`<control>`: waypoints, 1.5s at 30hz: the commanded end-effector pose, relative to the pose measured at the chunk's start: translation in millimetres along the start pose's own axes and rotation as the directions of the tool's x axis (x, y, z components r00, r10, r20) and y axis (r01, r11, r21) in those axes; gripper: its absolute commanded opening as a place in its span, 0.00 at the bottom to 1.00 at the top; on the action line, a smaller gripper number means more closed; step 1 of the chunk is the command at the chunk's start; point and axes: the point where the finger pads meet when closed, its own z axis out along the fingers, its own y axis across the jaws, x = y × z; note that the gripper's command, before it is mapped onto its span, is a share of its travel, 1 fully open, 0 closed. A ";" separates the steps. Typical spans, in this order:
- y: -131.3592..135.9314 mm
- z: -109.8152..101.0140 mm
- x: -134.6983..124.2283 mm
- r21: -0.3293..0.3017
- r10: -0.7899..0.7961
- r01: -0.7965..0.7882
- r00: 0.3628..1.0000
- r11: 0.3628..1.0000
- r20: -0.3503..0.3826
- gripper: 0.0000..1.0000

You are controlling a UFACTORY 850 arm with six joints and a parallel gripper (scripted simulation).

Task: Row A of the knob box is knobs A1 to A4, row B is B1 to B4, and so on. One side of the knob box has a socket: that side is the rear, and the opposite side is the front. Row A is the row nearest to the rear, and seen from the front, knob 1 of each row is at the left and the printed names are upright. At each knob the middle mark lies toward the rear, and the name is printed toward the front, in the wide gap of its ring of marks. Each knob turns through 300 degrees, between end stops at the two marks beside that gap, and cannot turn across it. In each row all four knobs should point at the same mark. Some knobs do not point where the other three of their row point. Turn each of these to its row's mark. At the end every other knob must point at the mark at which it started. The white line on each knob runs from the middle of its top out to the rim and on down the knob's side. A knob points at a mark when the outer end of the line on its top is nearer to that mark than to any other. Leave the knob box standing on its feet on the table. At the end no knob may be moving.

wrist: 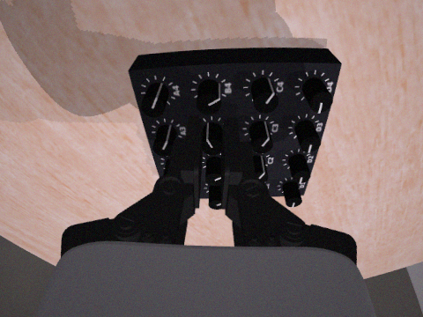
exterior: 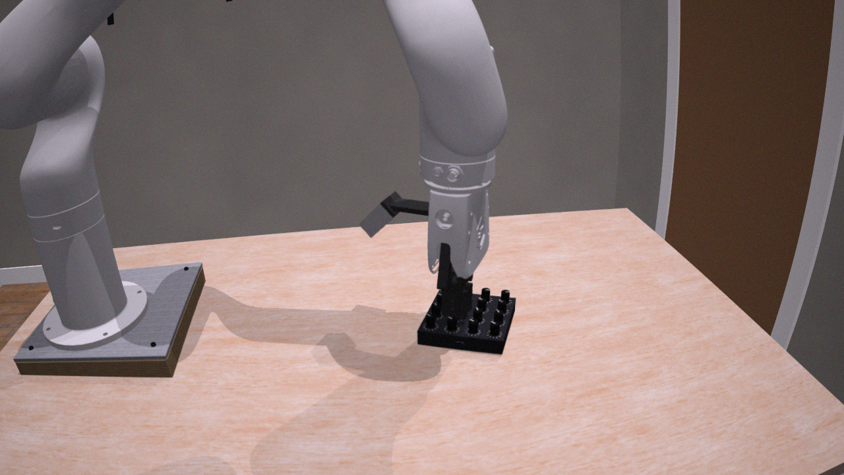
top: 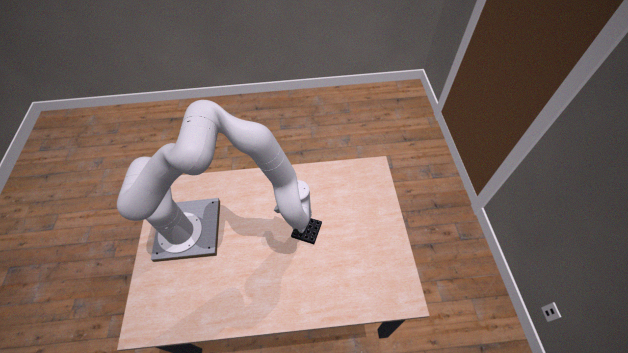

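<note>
Arm base plate [exterior: 182, 307] at left of the exterior frame; knob box [exterior: 495, 342] right of centre on the bench [exterior: 619, 330], standing flat. Gripper [exterior: 453, 298] comes straight down on the box's left half, jaws pinching a knob [wrist: 215, 185] between the black fingers. In the wrist frame that knob sits just above centre, in the second column from the left, its label hidden; far row at the top reads A4 to D4 left to right.
</note>
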 end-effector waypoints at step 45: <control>0.4 -0.8 -0.8 -0.001 0.448 -0.448 0.894 0.894 0.001 0.08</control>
